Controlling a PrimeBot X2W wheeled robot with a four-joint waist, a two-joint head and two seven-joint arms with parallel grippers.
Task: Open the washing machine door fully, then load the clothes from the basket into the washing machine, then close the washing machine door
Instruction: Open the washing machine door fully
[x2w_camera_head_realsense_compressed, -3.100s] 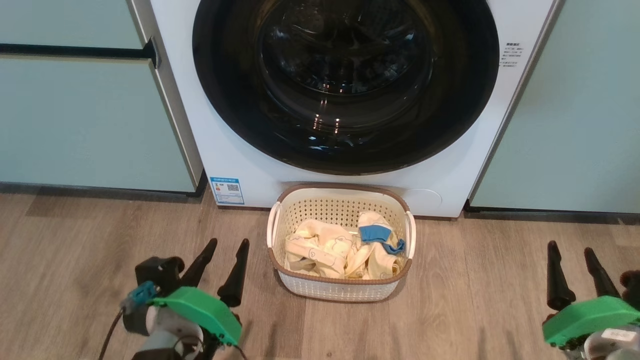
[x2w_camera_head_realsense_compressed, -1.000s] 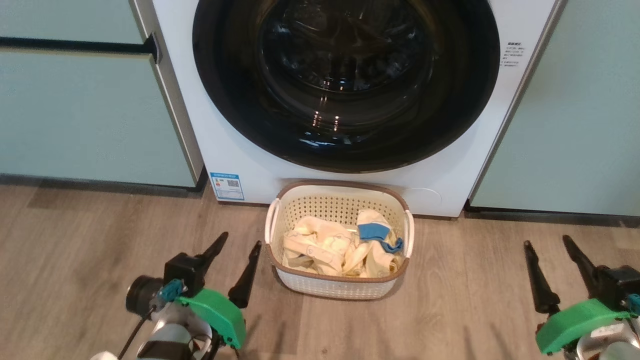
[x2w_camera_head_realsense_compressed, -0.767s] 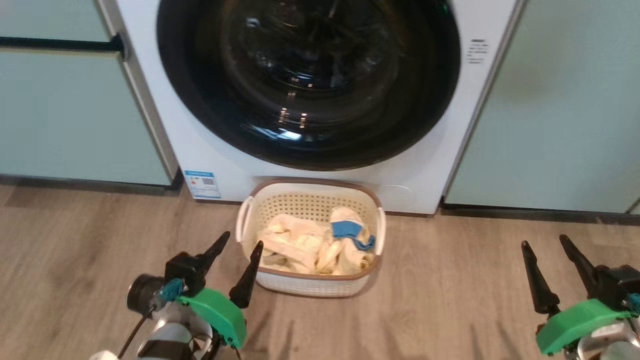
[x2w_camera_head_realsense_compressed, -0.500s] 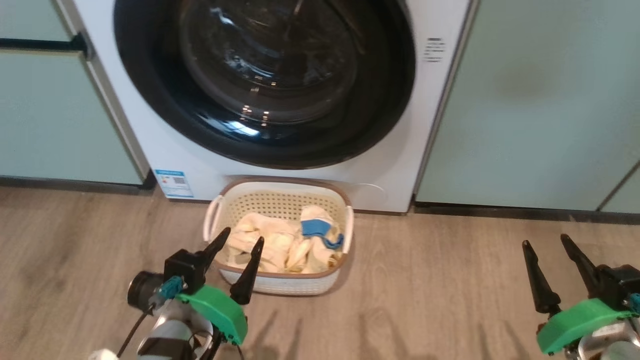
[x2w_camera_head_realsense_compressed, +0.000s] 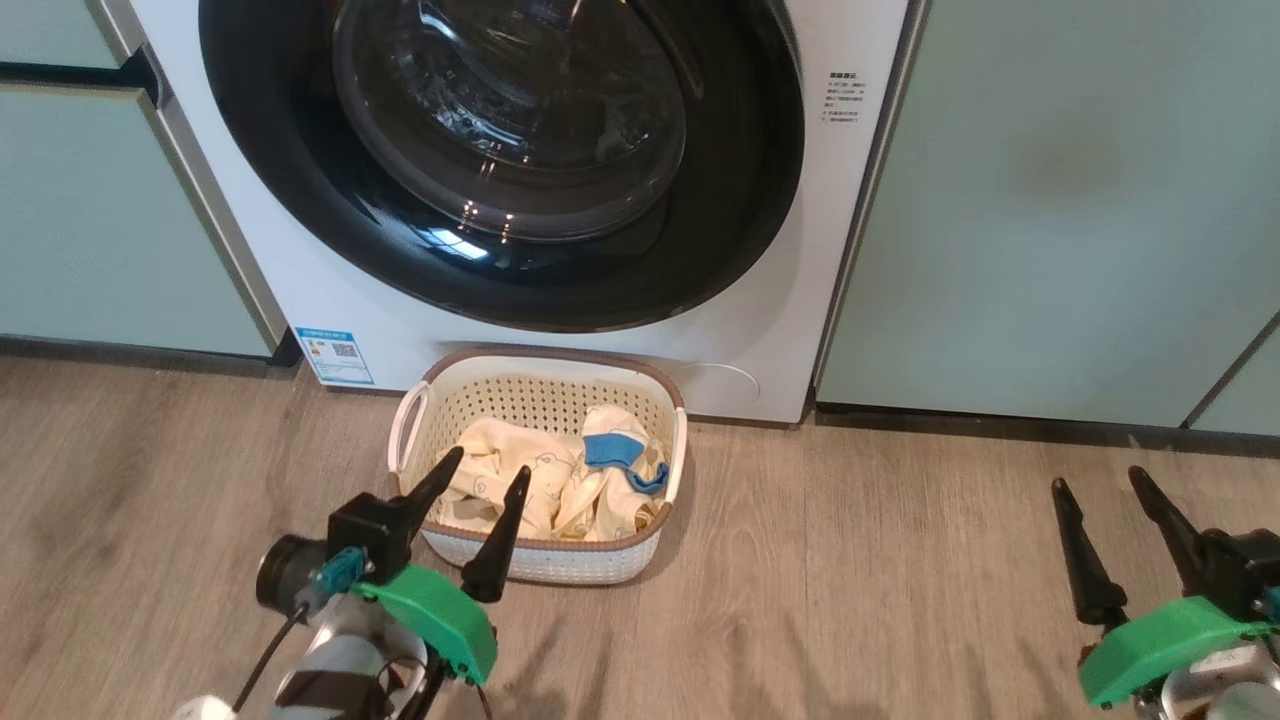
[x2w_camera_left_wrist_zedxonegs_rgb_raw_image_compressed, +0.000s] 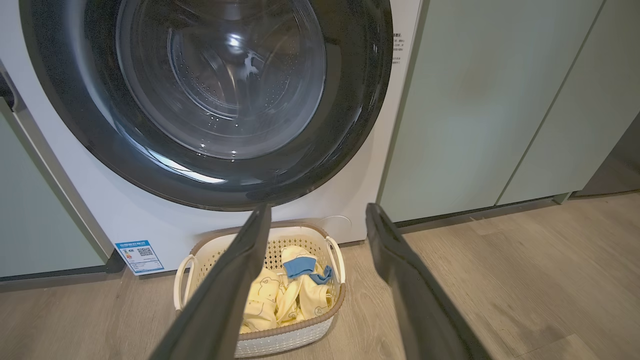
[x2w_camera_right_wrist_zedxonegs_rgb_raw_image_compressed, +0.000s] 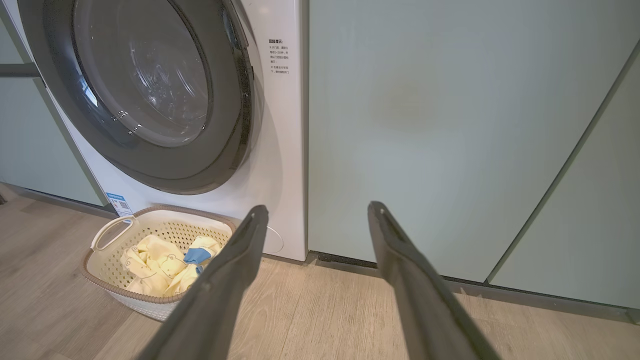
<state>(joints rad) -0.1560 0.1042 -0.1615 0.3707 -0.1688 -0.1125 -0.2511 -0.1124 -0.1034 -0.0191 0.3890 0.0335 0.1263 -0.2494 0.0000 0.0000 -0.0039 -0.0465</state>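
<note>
left fingers (x2w_camera_head_realsense_compressed: 495, 545) spread, empty | right fingers (x2w_camera_head_realsense_compressed: 1082, 560) spread, empty | cream perforated plastic basket (x2w_camera_head_realsense_compressed: 570, 565) holding pale yellow clothes (x2w_camera_head_realsense_compressed: 560, 490) just beyond left pair | glossy black round washing machine door (x2w_camera_head_realsense_compressed: 740, 200) shut, ahead

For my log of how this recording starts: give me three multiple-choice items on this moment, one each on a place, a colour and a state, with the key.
1. Where does the basket stand?
A. On the floor just in front of the washing machine
B. On top of the washing machine
C. On a chair

2. What colour is the trim piece among the pale yellow clothes?
A. Red
B. Green
C. Blue

3. How is the washing machine door?
A. Swung wide open
B. Shut
C. Taken off

Key:
1 A: the basket sits on the wood floor just below the door.
2 C: a blue piece lies on the bundle.
3 B: the right wrist view shows the door flat against the machine's front.
</note>
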